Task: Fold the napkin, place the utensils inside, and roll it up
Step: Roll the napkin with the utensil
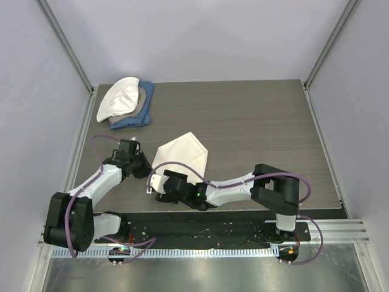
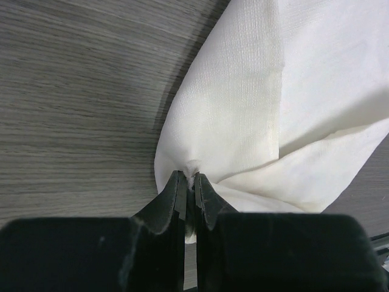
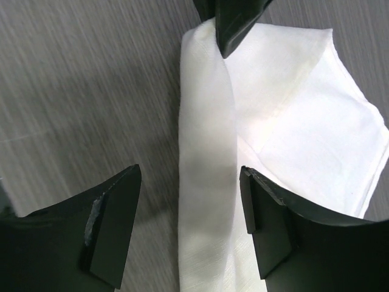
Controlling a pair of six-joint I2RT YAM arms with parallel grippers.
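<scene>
Pinching napkin (image 2: 243, 109) at its near-left corner with left gripper (image 2: 189, 180), jaws pressed together on bunched cloth. Straddling a folded strip of it with right gripper (image 3: 188, 176), jaws spread wide either side, not clamped. Lying partly folded on wood-grain table (image 1: 261, 128), front-left of centre, well apart from stacked cloths (image 1: 129, 104) at far-left corner
</scene>
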